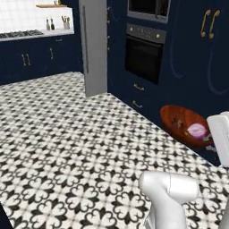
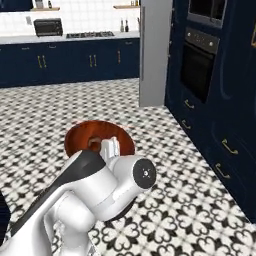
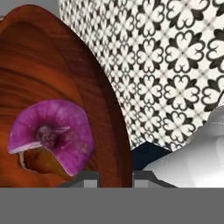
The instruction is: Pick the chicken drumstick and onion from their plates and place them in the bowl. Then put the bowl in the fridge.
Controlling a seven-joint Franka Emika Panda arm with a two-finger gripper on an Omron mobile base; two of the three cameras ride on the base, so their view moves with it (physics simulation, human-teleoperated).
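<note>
Room: kitchen with a black-and-white patterned tile floor (image 1: 67, 134), navy cabinets (image 1: 210, 53) with brass handles, and a built-in oven (image 1: 144, 53).
Fridge (image 1: 95, 44): grey, tall, standing beside the oven column; door appears shut.
Bowl (image 1: 183, 125): dark reddish-brown, carried above the floor and tilted; in the hand view its rim runs down between the two dark finger tips.
Onion (image 3: 52, 133): purple, lying inside the bowl's hollow.
Drumstick (image 1: 179, 122): a small brown shape in the bowl next to the onion; indistinct.
Hand (image 3: 114, 177): narrow, clamped on the bowl's rim.
</note>
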